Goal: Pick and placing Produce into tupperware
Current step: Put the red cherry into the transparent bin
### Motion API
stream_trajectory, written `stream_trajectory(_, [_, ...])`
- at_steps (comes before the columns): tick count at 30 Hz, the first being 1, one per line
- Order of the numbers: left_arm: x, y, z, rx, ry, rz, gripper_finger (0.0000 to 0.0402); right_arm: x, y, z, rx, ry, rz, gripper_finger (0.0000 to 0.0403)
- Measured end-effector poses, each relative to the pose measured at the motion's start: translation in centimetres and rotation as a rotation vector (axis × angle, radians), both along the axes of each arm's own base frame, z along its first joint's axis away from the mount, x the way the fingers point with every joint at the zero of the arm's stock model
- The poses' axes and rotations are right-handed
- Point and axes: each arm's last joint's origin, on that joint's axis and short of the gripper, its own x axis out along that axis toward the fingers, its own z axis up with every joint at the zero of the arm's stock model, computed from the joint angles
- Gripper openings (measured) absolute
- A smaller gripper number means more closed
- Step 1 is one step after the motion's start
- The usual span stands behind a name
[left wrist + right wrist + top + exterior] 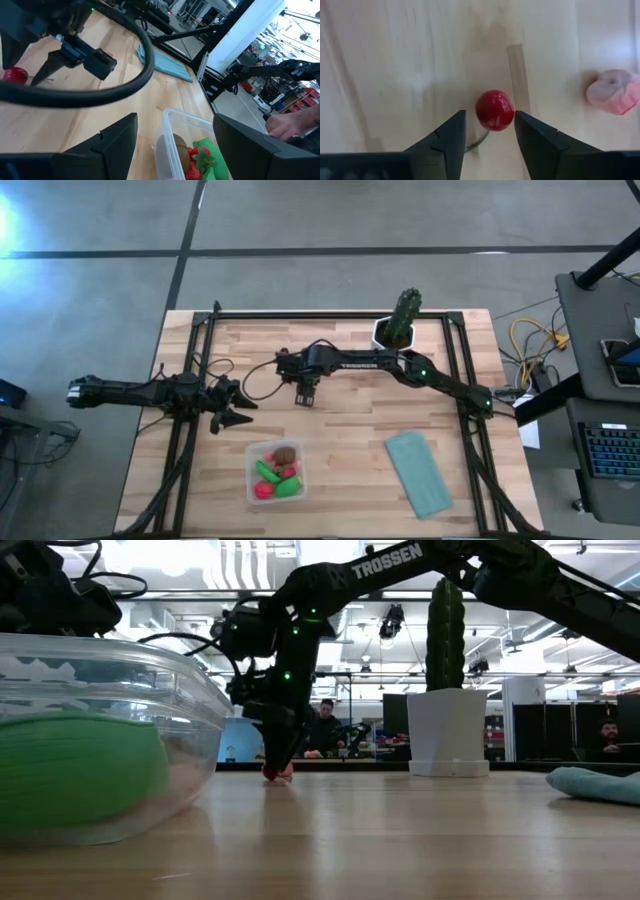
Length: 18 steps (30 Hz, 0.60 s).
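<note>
High view shows my right gripper (304,397) reached out over the middle of the pale wooden table (340,450), pointing down, while my left gripper (232,406) waits near the left edge with its jaws spread wide and empty. The clear, roughly square plastic tupperware (252,473) sits nearer than both, already holding green, red and brown toy produce (277,475); the flat teal cloth (418,472) lies well to the right, the tall green cactus in a white pot (399,322) at the far edge. Low view puts my right fingertips down at the tabletop, around something small and red. Right wrist view shows the round red cherry (494,110) between my open fingers (447,137), closer to one of them, its thin stem trailing back; a pink piece (615,91) lies apart. I judge I should centre on the cherry, then close gently so it doesn't roll. Open board lies between here and the tupperware; I must lift clear of its rim.
</note>
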Motion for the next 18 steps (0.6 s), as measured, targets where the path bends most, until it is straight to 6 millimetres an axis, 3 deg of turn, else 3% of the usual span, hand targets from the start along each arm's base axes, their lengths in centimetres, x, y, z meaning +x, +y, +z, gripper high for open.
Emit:
stream_trajectory(8, [0.00, 0.00, 0.00, 0.000, 0.000, 0.000, 0.0246, 0.01, 0.00, -0.41, 0.001, -0.003, -0.004, 0.0163])
stream_trajectory(18, [0.00, 0.00, 0.00, 0.000, 0.000, 0.000, 0.0246, 0.12, -0.02, -0.97, 0.006, -0.021, -0.033, 0.0134])
